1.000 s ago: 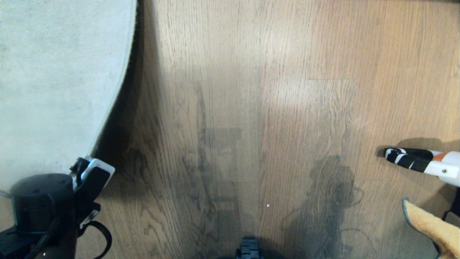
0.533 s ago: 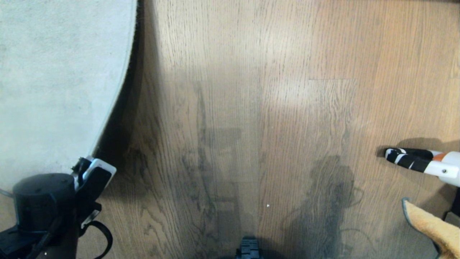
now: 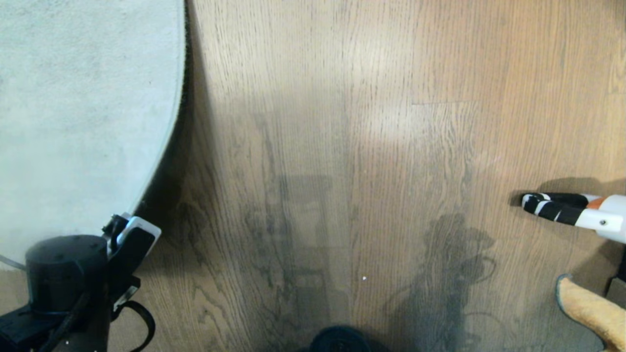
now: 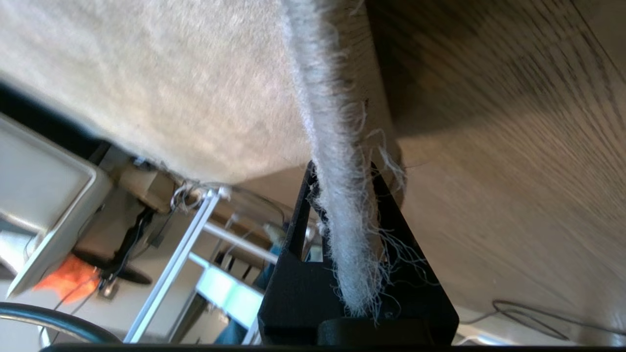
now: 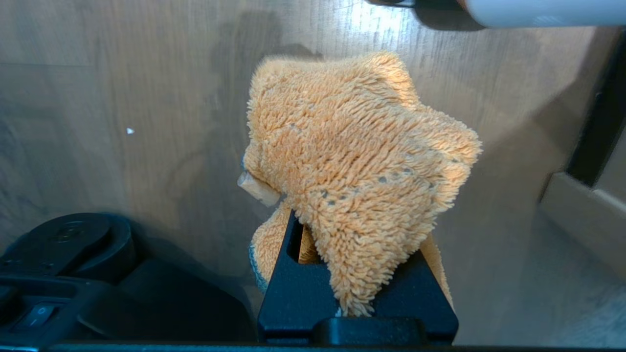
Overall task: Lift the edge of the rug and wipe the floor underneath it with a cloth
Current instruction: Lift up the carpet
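I am holding the left gripper [image 4: 342,205] clamped on the frayed edge of the rug [image 3: 83,112], its two black fingers [image 4: 298,220] pinching the pale grey pile and tan backing between them. In the head view that gripper [image 3: 132,232] is sitting low on the left, at the near corner of the rug, and the rug edge is bowing up away from the floor [image 3: 342,146], casting a dark shadow along the brown wood-grain planks beside it. I am keeping the right gripper [image 5: 357,244] closed on the cloth [image 5: 357,166], an orange-tan fuzzy bundle that is bulging up out of the fingers and hanging clear above the planks. From the head camera only a corner of the cloth [image 3: 589,313] is showing, at the lower right edge, well apart from the rug. Just above it a black-and-white striped tool with a white handle [image 3: 567,210] is lying on the floor. A tiny white speck [image 3: 364,278] is sitting on the planks near the middle, between the two arms.
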